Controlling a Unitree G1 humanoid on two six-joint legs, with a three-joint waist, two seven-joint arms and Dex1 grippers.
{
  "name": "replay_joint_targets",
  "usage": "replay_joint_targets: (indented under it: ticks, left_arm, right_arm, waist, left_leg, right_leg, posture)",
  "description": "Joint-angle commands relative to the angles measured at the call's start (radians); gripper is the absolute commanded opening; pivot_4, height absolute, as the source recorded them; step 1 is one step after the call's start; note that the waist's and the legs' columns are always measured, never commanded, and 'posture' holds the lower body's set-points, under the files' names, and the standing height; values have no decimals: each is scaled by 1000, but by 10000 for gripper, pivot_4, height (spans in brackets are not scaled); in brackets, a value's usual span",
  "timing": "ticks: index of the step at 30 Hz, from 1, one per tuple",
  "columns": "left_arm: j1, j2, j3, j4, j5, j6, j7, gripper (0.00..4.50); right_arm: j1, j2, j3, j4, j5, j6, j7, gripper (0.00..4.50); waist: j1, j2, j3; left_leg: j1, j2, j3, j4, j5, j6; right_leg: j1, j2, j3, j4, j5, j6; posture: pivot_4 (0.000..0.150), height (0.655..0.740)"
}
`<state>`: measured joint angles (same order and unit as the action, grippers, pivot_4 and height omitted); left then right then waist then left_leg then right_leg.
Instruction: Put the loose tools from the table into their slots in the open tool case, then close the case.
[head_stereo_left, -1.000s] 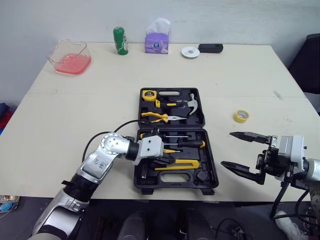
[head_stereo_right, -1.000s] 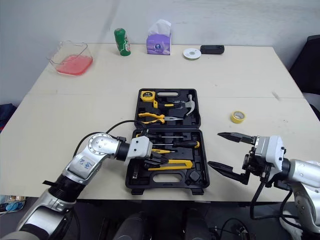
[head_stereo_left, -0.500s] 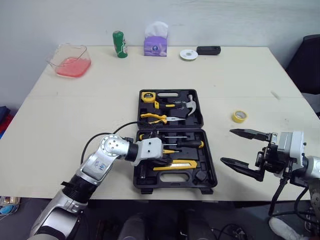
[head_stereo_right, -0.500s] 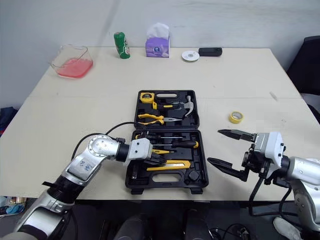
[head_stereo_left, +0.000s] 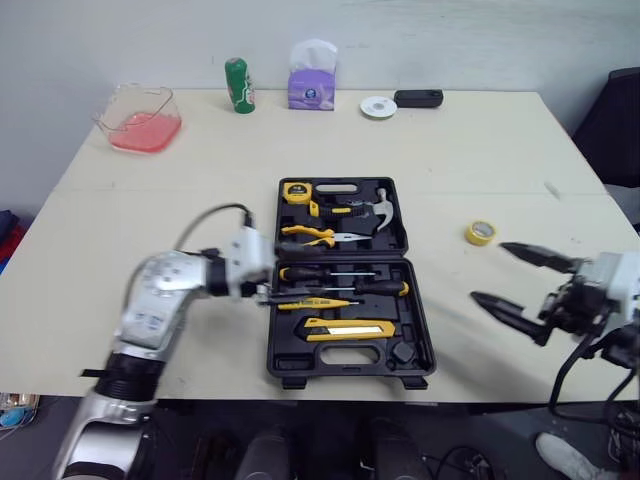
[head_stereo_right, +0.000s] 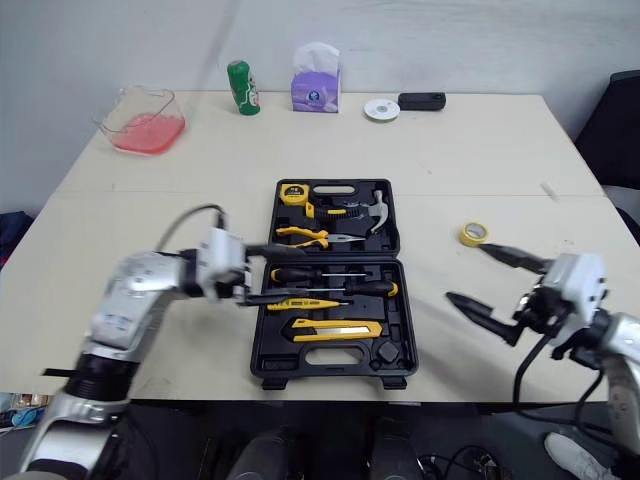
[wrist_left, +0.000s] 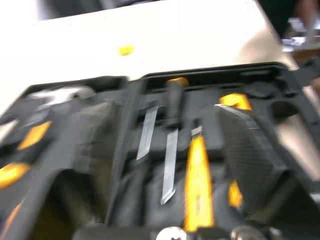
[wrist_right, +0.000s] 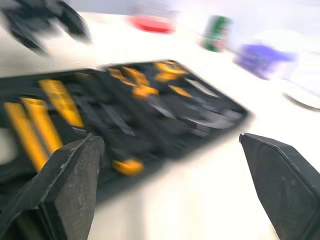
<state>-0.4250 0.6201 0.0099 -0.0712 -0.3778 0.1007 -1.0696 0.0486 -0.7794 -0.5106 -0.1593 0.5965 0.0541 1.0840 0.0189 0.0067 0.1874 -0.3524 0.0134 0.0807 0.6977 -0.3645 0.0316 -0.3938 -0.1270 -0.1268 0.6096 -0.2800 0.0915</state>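
Note:
The black tool case (head_stereo_left: 345, 285) lies open in the middle of the table. Its lid half holds a tape measure (head_stereo_left: 297, 190), pliers (head_stereo_left: 312, 235) and a hammer (head_stereo_left: 380, 207). The near half holds screwdrivers (head_stereo_left: 340, 272) and a yellow utility knife (head_stereo_left: 350, 329). My left gripper (head_stereo_left: 270, 280) hovers open at the case's left edge, level with the screwdrivers (wrist_left: 170, 150), holding nothing. My right gripper (head_stereo_left: 520, 277) hangs open and empty over the table, to the right of the case. A yellow tape roll (head_stereo_left: 481, 233) lies loose on the table just beyond it.
Along the far edge stand a clear tub of red liquid (head_stereo_left: 140, 115), a green can (head_stereo_left: 237, 84), a purple tissue box (head_stereo_left: 311, 78), a white tape roll (head_stereo_left: 378, 106) and a black device (head_stereo_left: 419, 97). The table's front edge runs just below the case.
My left gripper has opened and drawn back from over the case's near half to its left edge. The right gripper has shifted to the right, away from the case.

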Motion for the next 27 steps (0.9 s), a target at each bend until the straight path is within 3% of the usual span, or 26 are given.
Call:
replay_joint_targets:
  ticks: [1, 7, 13, 20, 27]
  left_arm:
    - [75, 55, 107, 8, -21, -26, 1, 44250]
    - [240, 131, 368, 88, -29, -17, 128, 44250]
    - [373, 127, 549, 173, -19, -37, 241, 44250]
    - [444, 115, 605, 167, -21, -24, 329, 44250]
    - [435, 105, 582, 123, -41, -7, 331, 44250]
  right_arm:
    - [-21, -19, -82, 83, -22, -52, -30, 45000]
    - [-67, -9, -185, 300, -115, -150, -195, 45000]
    - [-83, -1, -218, 506, -187, -280, -302, 45000]
    - [-105, 6, -193, 653, -201, -372, -343, 45000]
    - [-159, 10, -159, 693, -188, -370, -351, 45000]
  waist:
    - [0, 0, 0]
    - [-1, 1, 1]
    - [-1, 2, 2]
    - [-7, 3, 2]
    - [-23, 3, 2]
  left_leg:
    - [0, 0, 0, 0, 0, 0]
    - [-1, 0, 0, -1, 0, 0]
    - [-1, -1, 0, -1, -1, 0]
    - [0, -1, 0, -5, -1, -1]
    - [0, -1, 1, -6, -1, -1]
  right_leg:
    - [0, 0, 0, 0, 0, 0]
    - [-1, -1, 0, -1, 0, 0]
    - [-1, -3, 1, -4, 0, 0]
    - [-2, -3, 1, -5, 0, 0]
    - [-2, -4, 1, -5, 0, 0]
  posture:
    - [1500, 7400]
    - [1500, 7400]
    - [1500, 7400]
    - [1500, 7400]
    - [1500, 7400]
